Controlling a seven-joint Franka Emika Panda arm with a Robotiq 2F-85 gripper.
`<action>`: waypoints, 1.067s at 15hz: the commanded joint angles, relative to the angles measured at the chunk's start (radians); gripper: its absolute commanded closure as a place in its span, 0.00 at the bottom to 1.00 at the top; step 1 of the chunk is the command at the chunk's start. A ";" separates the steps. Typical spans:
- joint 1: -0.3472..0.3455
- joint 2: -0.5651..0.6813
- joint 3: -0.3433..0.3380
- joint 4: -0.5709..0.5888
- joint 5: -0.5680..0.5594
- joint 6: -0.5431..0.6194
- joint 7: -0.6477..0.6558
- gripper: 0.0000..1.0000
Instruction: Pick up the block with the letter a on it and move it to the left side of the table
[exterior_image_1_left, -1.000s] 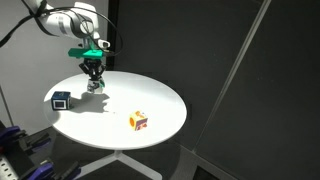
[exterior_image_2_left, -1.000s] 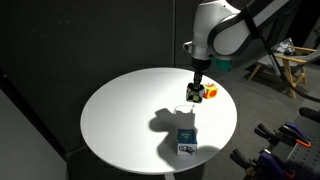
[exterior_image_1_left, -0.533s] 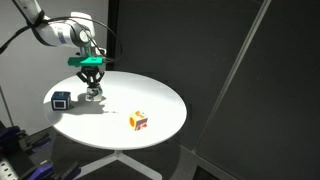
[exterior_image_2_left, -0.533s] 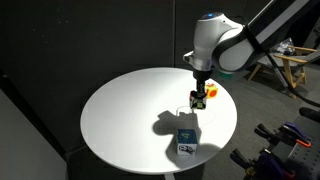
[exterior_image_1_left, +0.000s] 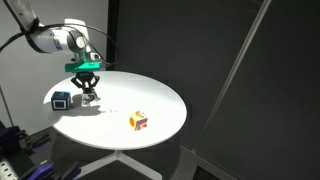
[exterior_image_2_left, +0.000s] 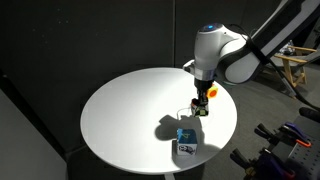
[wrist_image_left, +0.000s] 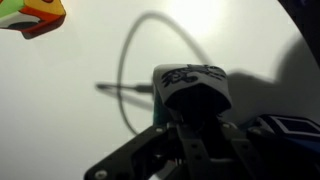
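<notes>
End effector: closed on the block with the letter a, across opposite side faces. I judge it light, soft, smooth-sided; firm squeeze advised over worktop.

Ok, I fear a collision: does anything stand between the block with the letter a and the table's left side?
The pincer grips the block with the letter a. The blue-edged cube stands close beside it near the table rim and may block that side. The yellow and red cube lies well clear.
</notes>
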 joint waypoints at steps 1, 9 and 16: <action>0.001 -0.028 0.014 -0.043 -0.027 0.029 -0.032 0.95; 0.013 -0.072 0.046 -0.125 -0.032 0.067 -0.064 0.88; 0.015 -0.091 0.047 -0.138 -0.025 0.056 -0.066 0.18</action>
